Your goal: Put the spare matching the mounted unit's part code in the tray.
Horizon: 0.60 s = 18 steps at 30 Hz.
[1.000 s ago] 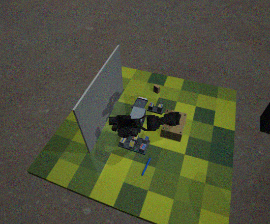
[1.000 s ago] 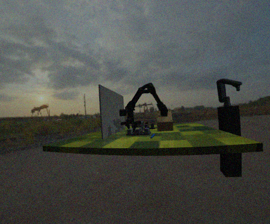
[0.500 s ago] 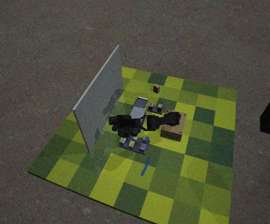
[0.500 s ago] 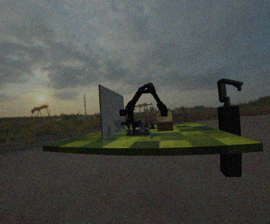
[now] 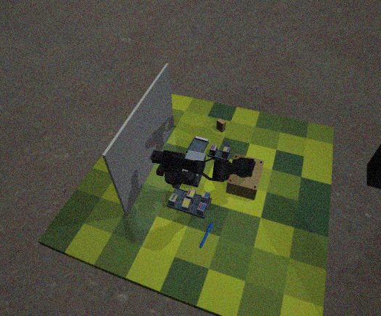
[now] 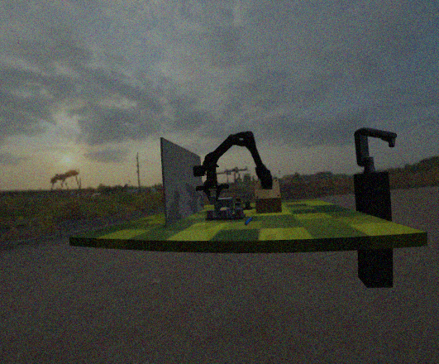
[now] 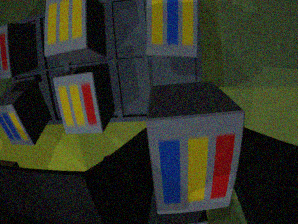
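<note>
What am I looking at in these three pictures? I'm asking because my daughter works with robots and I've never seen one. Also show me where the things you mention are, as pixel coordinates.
One black jointed robot arm, seen from above, from the side, and from a camera near its gripper [image 7: 195, 155]. On the green-and-yellow checkered surface [image 5: 285, 244] [image 6: 283, 233] stand a grey upright panel [image 5: 141, 133] [image 6: 179, 182] and a brown wooden block [image 5: 241, 190] [image 6: 269, 204]; a blue stick [image 5: 206, 235] [image 6: 248, 221] lies there too. The gripper holds a grey block with blue, yellow and red stripes [image 7: 198, 167]; other striped blocks sit in dark trays.
</note>
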Tool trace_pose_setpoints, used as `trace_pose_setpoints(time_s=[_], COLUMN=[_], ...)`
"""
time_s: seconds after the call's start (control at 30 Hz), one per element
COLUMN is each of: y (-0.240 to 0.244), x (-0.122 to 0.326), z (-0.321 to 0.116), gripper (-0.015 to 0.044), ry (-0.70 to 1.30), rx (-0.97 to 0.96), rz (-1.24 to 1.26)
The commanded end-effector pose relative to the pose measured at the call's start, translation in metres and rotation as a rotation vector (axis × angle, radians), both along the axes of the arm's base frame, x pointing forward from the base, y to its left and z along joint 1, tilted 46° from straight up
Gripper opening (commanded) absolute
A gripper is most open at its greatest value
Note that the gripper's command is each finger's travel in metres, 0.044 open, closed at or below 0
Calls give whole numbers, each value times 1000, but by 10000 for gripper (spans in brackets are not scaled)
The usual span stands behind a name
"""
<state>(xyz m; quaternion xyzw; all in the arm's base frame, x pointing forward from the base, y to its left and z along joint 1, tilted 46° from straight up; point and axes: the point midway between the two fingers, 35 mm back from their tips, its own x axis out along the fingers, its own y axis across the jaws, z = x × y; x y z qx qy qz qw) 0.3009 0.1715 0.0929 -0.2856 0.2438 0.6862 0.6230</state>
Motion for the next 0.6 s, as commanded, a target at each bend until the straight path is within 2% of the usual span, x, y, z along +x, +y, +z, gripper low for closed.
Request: trace_pose_setpoints(time_s=[0.0, 0.33, 0.57], y=[-4, -4, -34], x=[1, -1, 6], z=[7, 5, 30], gripper=[0, 0, 0], ry=[-9, 0, -5], rx=[5, 0, -3], rz=[3, 3, 3])
